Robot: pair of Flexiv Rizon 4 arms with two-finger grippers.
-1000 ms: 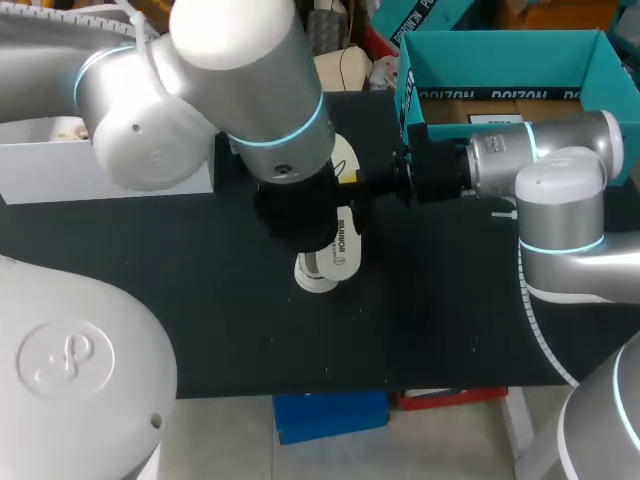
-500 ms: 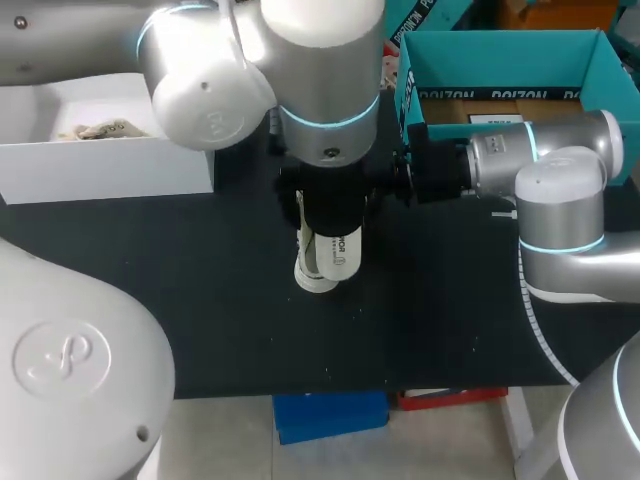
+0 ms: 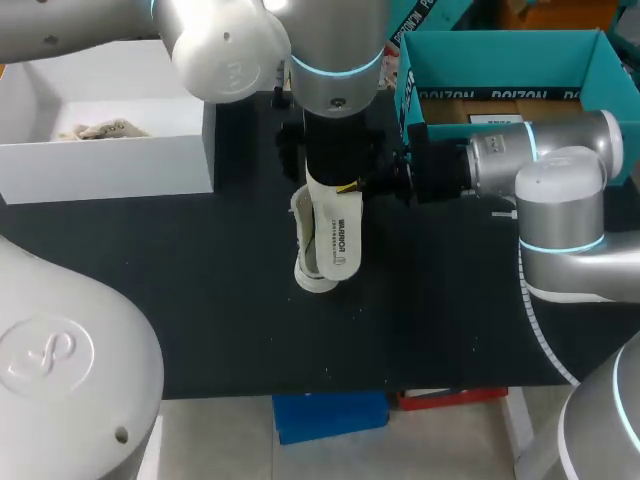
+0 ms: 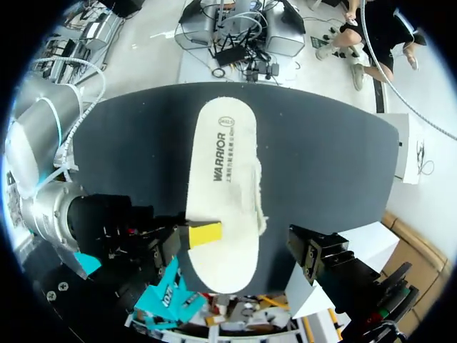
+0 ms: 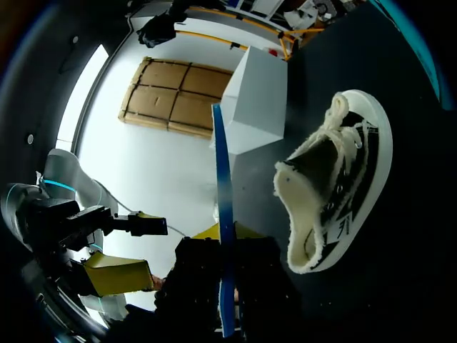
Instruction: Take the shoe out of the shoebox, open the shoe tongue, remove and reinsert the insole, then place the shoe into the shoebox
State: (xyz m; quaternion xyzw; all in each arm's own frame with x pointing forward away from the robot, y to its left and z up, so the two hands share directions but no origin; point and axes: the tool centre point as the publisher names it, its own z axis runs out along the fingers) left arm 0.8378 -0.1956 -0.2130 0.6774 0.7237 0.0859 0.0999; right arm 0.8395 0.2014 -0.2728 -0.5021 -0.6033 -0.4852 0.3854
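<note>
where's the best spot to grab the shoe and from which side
Probably the fleecy collar rim of the shoe: it stands on its sole with the opening facing up, so one finger could slip inside, one outside, coming from above.

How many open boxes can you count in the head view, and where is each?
2. A white box stands at the far left of the table; a teal box sits at its far right. No other shows, though part of the table is hidden.
</note>
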